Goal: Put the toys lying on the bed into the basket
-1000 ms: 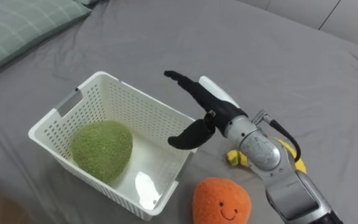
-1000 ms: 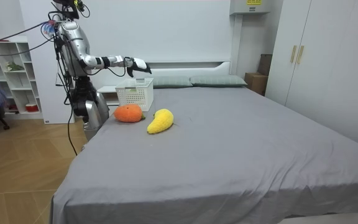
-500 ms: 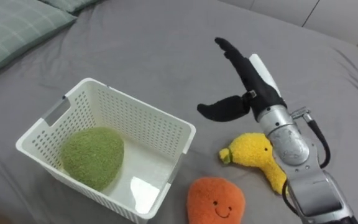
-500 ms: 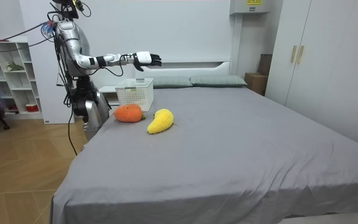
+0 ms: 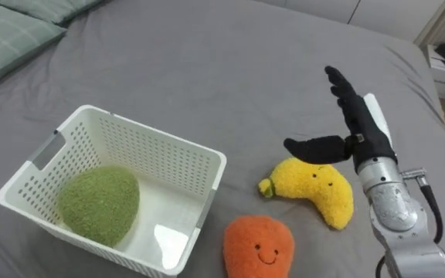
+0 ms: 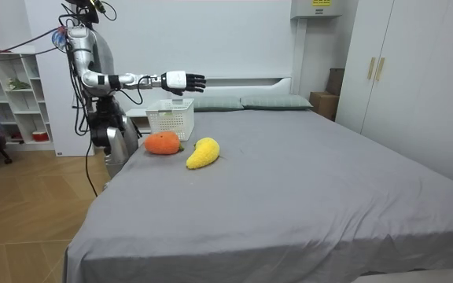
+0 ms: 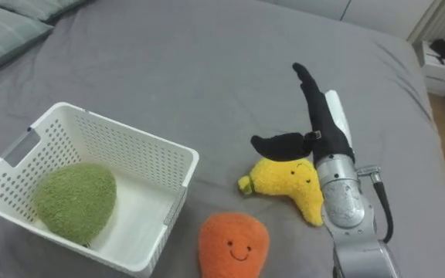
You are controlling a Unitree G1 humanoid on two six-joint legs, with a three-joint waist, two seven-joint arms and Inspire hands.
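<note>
Grey bed (image 5: 207,54) covers the scene, and in the room view the robot stands at its edge near the white shelves (image 6: 6,94). The right hand (image 5: 358,127) hangs above the sheet, fingers straight and thumb spread wide, holding nothing. Just below the thumb lies a yellow banana plush (image 5: 315,189) (its stitched face turned up), with an orange plush (image 5: 259,245) near it, closer to the robot. Left of both sits a white basket (image 5: 157,137) with a green plush (image 5: 99,205) inside. A checked pillow (image 5: 10,35) lies beyond.
</note>
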